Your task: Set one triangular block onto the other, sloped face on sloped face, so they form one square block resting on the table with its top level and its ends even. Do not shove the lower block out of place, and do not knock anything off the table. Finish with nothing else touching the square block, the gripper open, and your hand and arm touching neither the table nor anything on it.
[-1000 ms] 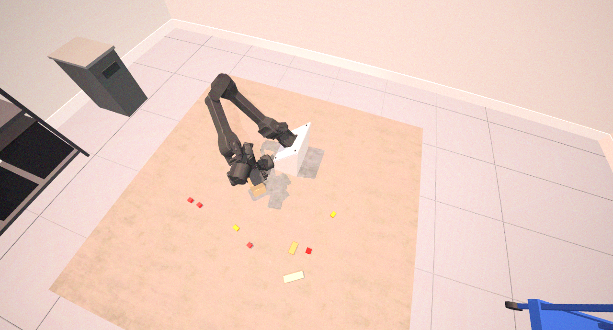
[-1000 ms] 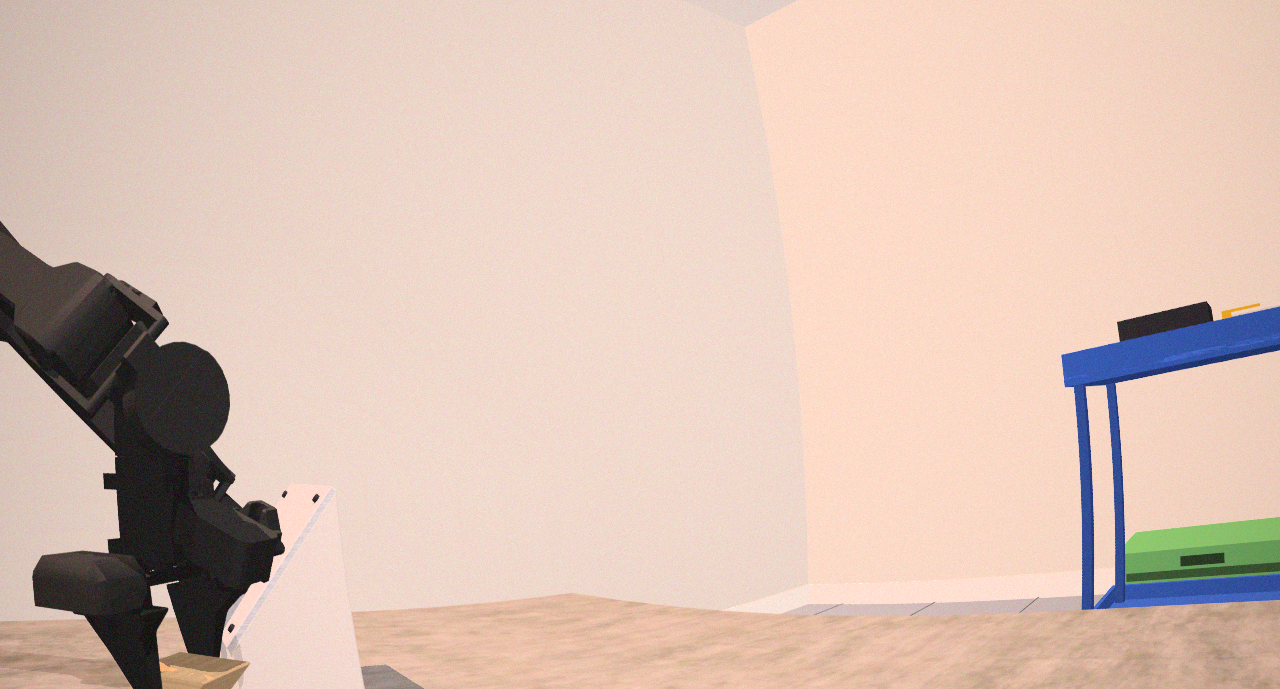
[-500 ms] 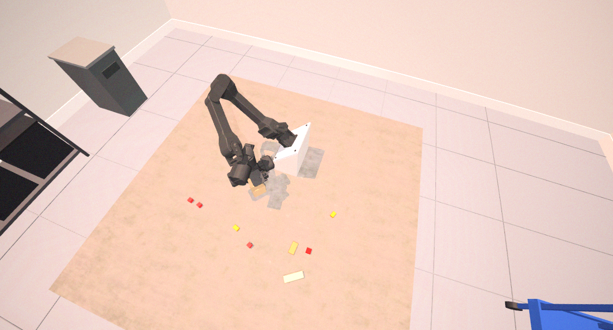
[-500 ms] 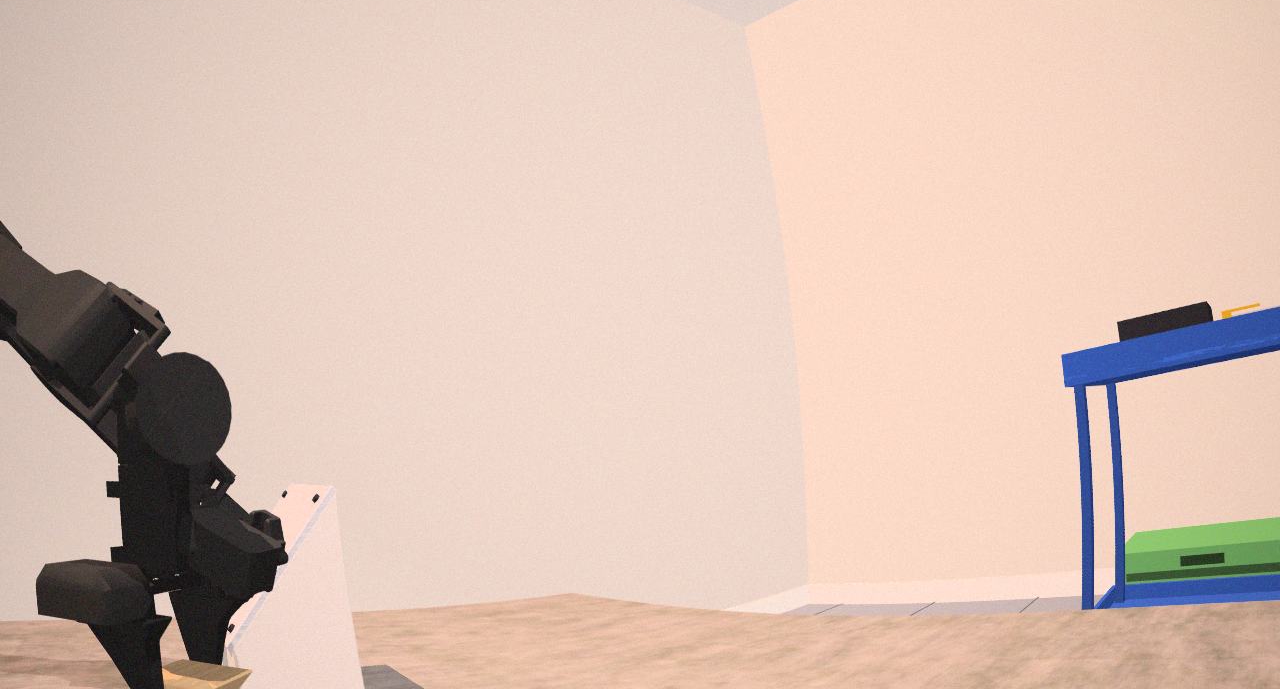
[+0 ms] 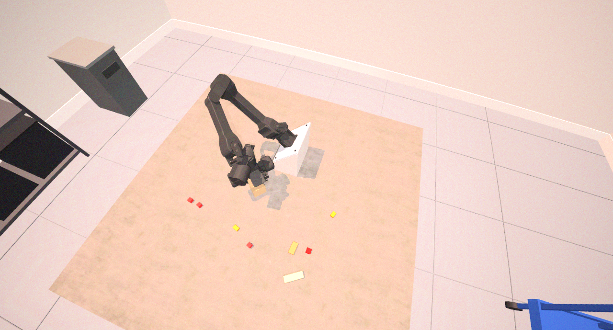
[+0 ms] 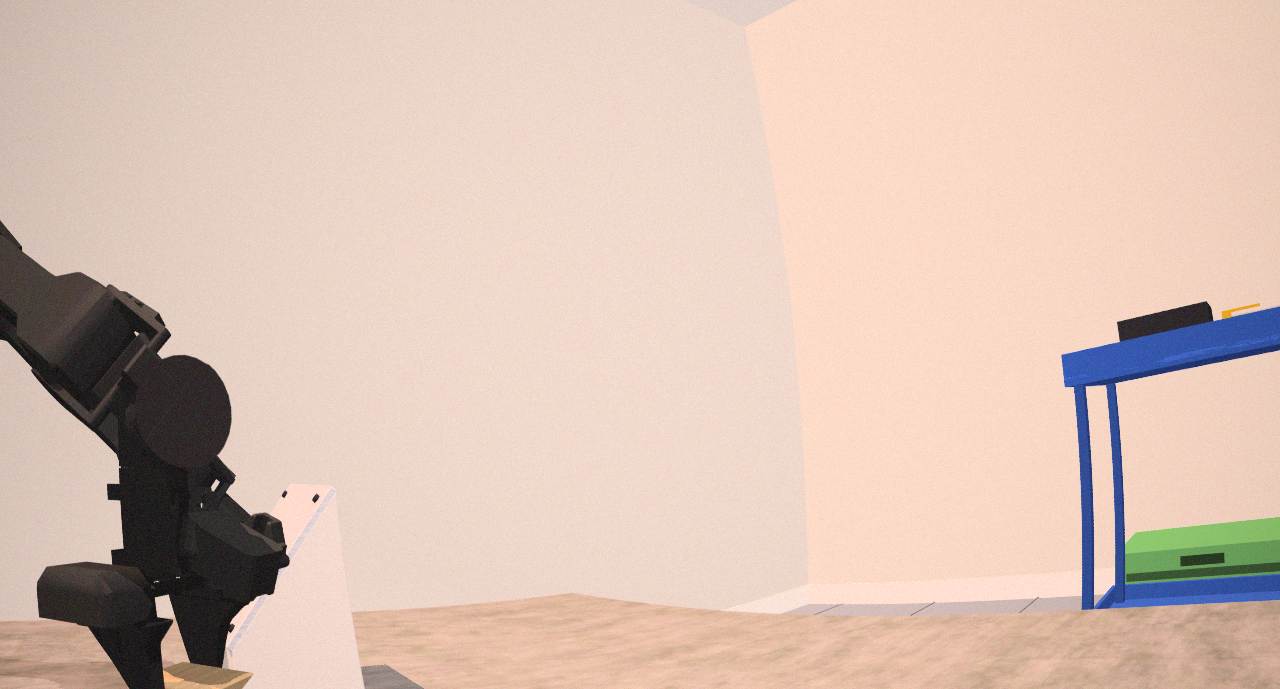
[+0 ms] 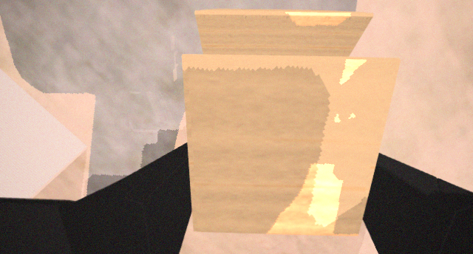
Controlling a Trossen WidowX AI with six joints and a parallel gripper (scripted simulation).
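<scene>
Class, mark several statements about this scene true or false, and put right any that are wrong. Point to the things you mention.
1. The tool (image 5: 257, 185) (image 6: 183, 671) (image 7: 272, 152) is gripping a wooden block (image 6: 207, 677) (image 7: 259, 136). True.
2. The green case (image 6: 1199, 558) sits on the top shelf of the blue cart (image 5: 534, 315) (image 6: 1172, 352). False: it is on the lower shelf.
3. A second wooden block (image 5: 258, 193) (image 7: 277, 38) shows beyond the gripped one in the wrist view. True.
4. The top view shows only two small red cubes (image 5: 190, 199) (image 5: 199, 205) (image 5: 249, 244) (image 5: 308, 250). False: there are four.
</scene>
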